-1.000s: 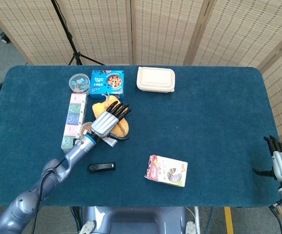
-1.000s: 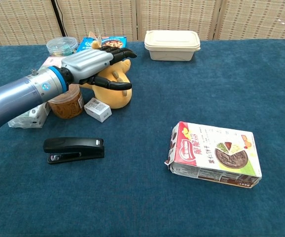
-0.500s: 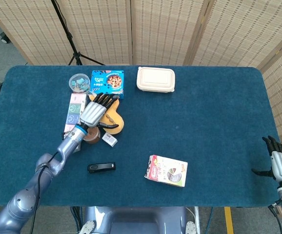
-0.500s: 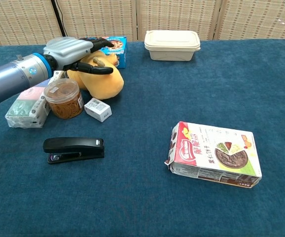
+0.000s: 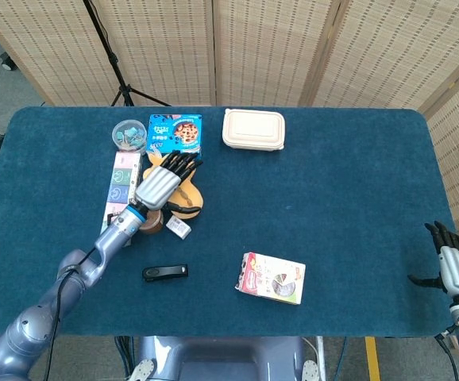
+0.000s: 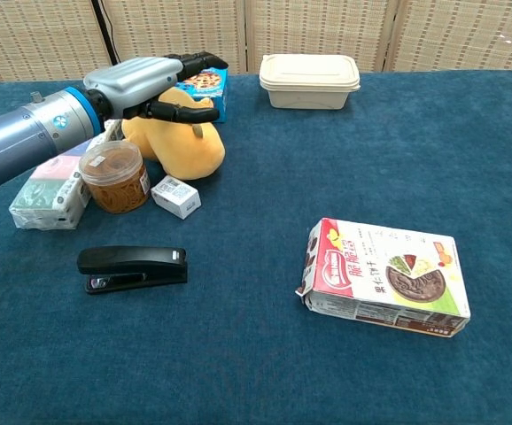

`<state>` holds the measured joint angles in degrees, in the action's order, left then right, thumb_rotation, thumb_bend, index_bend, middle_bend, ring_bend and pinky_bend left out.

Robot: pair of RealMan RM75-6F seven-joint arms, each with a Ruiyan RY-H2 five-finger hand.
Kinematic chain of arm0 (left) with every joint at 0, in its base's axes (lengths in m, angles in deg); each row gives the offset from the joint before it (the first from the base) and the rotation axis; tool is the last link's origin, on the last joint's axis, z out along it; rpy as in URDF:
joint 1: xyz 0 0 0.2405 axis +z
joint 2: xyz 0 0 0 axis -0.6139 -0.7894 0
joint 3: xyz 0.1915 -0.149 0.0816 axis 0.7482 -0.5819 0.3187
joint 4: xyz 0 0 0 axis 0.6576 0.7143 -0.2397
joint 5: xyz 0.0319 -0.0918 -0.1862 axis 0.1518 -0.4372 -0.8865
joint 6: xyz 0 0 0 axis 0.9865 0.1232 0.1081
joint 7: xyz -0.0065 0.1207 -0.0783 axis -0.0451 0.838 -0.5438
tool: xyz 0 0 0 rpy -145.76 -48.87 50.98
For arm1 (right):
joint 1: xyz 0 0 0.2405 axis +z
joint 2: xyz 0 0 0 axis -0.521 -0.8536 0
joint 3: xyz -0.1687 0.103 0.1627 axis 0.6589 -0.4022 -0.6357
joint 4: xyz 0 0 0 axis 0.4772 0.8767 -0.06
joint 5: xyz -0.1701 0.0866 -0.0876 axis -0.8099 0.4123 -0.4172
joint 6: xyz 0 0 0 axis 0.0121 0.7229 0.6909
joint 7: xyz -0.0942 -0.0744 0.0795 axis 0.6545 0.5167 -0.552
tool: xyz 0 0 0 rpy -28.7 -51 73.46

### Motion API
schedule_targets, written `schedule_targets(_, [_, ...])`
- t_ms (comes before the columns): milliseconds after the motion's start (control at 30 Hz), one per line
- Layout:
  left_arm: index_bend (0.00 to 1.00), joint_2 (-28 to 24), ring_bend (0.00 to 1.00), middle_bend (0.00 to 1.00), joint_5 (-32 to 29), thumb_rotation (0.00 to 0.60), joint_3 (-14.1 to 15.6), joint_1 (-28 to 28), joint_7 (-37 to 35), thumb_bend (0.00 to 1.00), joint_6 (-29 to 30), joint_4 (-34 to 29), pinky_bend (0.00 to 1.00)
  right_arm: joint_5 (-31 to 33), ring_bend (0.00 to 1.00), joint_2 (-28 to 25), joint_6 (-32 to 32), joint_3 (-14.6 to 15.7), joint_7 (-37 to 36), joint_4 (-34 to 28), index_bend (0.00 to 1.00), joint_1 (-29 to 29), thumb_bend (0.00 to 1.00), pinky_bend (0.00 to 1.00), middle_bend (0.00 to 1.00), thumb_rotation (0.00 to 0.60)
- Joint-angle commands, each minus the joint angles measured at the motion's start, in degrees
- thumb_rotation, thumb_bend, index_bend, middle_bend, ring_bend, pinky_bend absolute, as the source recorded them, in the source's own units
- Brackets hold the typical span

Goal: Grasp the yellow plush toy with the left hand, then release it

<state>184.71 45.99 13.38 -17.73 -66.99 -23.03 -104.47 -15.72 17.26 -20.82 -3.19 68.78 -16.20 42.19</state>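
Since half a second ago: left hand (image 6: 145, 81) lifted slightly off the yellow plush toy (image 6: 181, 146), fingers now stretched out flat over its top, holding nothing; whether the thumb grazes the toy cannot be told from either view.

Nearest items: snack box (image 6: 382, 276) lying flat at the right; black stapler (image 6: 132, 265) at the left.

Middle row: small white carton (image 6: 175, 196) just in front of the toy; brown jar (image 6: 114, 175) beside it; tissue packs (image 6: 52, 185) further left.

Task item: yellow plush toy, resting on the blue table (image 6: 327, 159) (toward its far left), under the left hand.

Far row: blue cookie box (image 5: 175, 133) just behind the toy; round clear tub (image 5: 129, 134) left of it; beige lidded container (image 6: 309, 80) to the right.

Right hand (image 5: 454, 265): at the table's right edge, well apart, fingers loosely spread, empty.
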Motion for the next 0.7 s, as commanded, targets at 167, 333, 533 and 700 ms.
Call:
schedule_targets(167, [0.0,0.3,0.0,0.0,0.9,0.034,1.1,-0.4,1.5,0.0,-0.6,-2.6,0.0,0.2,0.0,-0.1,-0.1,0.0,-0.3,0.3,0.0,-0.1,0.0,0.0,0.0,0.6])
schedule_targets(333, [0.0,1.5,0.0,0.0,-0.2,0.036,0.6,-1.0,1.5,0.0,-4.6,0.3,0.0,0.6,0.0,0.1,-0.7,0.0,-0.4,0.8,0.0,0.0,0.0,0.0,0.0,0.6])
schedule_targets(533, [0.0,2.8,0.0,0.0,-1.4,0.036,0.2,-1.4,-0.3,0.0,-8.8,4.6,0.0,0.7,0.0,0.3,-1.1,0.0,-0.3,0.9,0.0,0.2,0.0,0.0,0.0,0.6])
schedule_targets(700, [0.0,3.3,0.0,0.0,-1.9,0.035,-0.2,-1.5,-1.4,0.0,-9.3,7.9,0.0,1.1,0.0,0.6,-1.6,0.0,0.1,1.3,0.0,0.4,0.0,0.0,0.0,0.6])
